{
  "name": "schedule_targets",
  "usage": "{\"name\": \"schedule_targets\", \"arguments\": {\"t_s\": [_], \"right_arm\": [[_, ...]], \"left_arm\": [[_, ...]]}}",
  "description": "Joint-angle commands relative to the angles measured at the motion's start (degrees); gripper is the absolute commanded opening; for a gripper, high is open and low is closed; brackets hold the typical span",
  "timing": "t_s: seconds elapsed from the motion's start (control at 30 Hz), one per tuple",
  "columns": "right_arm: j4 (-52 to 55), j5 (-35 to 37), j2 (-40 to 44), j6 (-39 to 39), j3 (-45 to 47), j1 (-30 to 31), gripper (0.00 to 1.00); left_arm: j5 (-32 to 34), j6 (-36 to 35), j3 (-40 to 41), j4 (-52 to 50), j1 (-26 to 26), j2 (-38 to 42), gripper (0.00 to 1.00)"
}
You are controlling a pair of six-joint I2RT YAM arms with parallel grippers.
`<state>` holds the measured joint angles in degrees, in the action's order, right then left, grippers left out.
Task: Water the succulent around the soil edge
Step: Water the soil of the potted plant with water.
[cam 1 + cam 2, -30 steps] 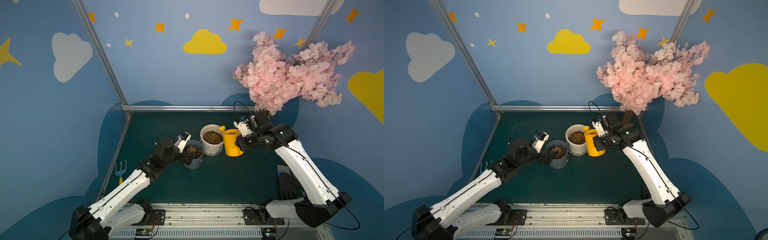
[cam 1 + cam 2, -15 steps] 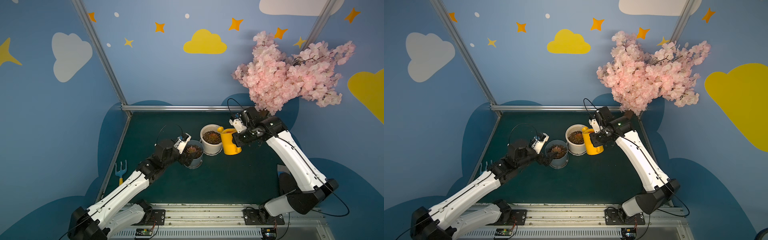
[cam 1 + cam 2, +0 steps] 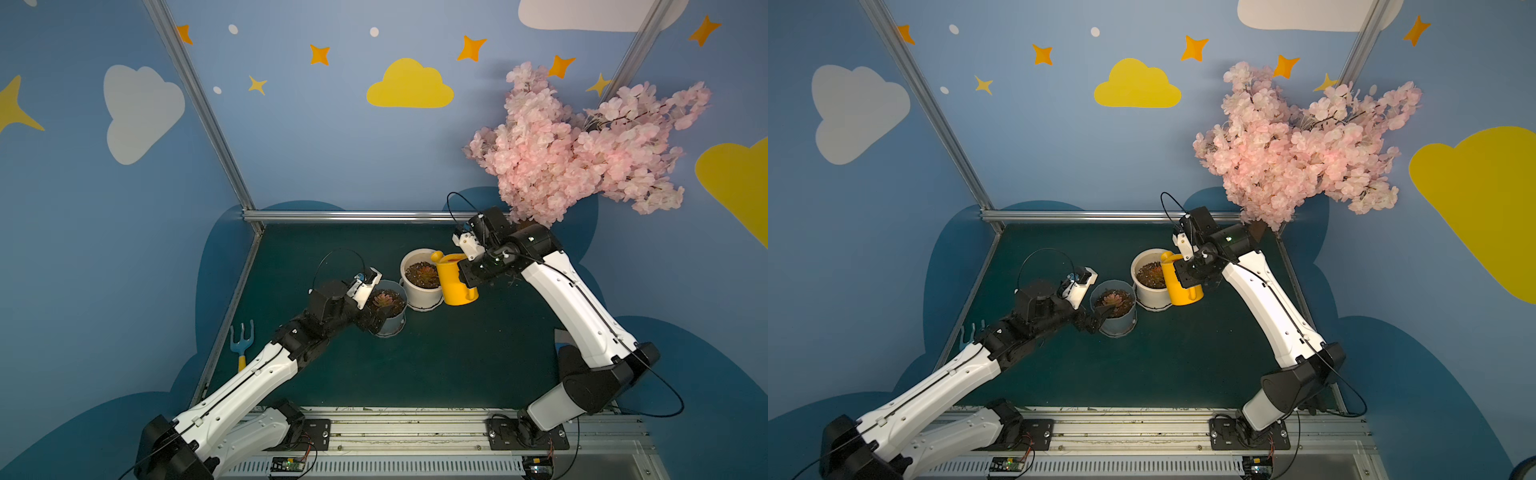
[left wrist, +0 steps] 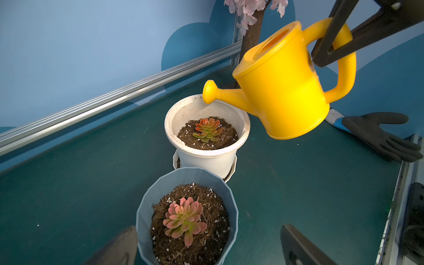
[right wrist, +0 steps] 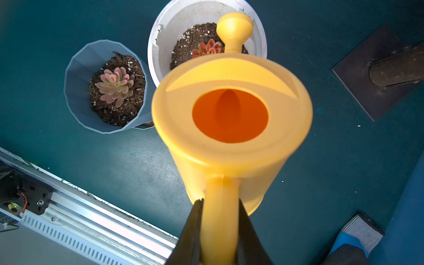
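Looking at a top view, the right tool (image 3: pixel 467 276) hangs the yellow plastic watering can (image 3: pixel 457 286) at 3 o'clock of the white round plastic pot (image 3: pixel 420 297), elbow high and wrist bent down.

Left wrist view: the spout (image 4: pixel 210 91) is over the rim-side soil, I'd guess to spare the red-green succulent (image 4: pixel 207 129). The left tool (image 4: pixel 207 229) gapes near the grey-blue faceted pot (image 4: pixel 146 206).

Right wrist view: jaws clamped on the can's handle (image 5: pixel 220 206).

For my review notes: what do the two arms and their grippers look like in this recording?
The left arm and right arm match: white link shells, black joints, black bases bolted to a metal rail. Each wrist carries a small white camera housing, and a thin black cable loops above it. The fingers are black, flat and tapered toward the tips.
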<state>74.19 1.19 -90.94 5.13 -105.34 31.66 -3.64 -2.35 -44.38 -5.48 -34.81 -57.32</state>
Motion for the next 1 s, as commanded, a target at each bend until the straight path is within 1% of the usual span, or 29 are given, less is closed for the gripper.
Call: {"name": "schedule_targets", "arguments": {"t_s": [0.0,0.67,0.97], "right_arm": [[0.94,-0.90,-0.70,-0.21,-2.51,0.25,0.00],[1.82,-2.91,-4.73,-0.51,-6.86,1.63,0.00],[1.97,-3.60,-5.22,-0.68,-7.36,2.22,0.00]], "left_arm": [[-0.06,-0.42,0.48,0.94,-0.18,1.18,1.00],[-0.67,-0.37,0.44,0.88,-0.31,1.21,1.00],[-0.58,-0.46,0.46,0.91,-0.27,1.44,1.00]]}}
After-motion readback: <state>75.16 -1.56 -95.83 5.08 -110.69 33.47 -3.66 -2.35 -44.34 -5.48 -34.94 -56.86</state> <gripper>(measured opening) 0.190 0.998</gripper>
